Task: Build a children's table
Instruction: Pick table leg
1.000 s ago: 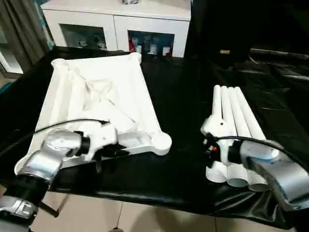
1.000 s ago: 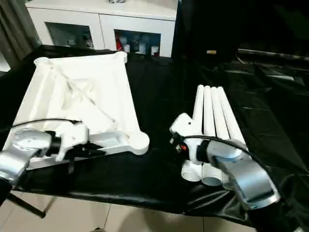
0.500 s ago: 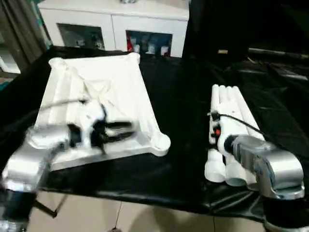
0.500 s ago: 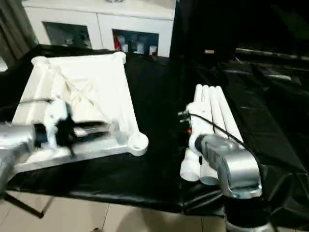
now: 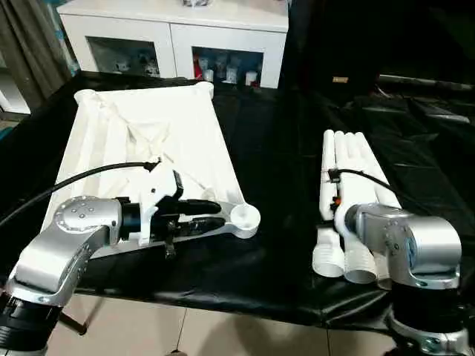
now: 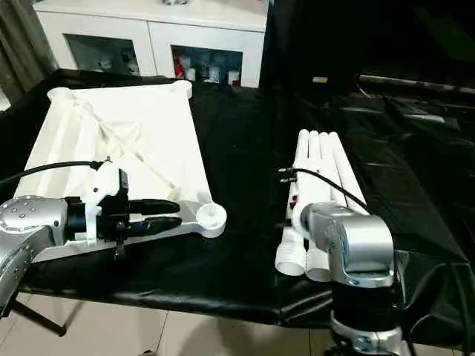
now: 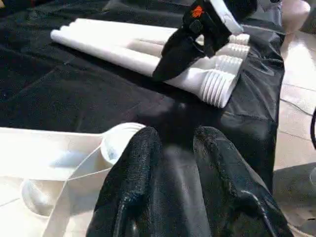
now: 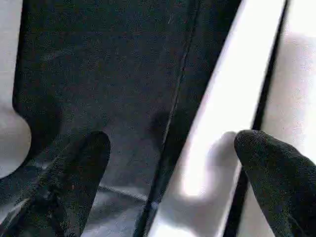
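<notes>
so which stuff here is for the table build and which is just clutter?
Job:
- tabletop, upside down
- four legs, bundled on black cloth

Lying about:
- cabinet with small items behind glass
- small tan item behind the cloth

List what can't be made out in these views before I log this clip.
- Left eye view: the near ends of two of the long white tubular legs are covered by the robot's right silver forearm.
- Right wrist view: the right hand is open around one leg; whether a finger touches it is unclear.
- Both eye views: the small items behind the white glass-door cabinet are too small to identify.
</notes>
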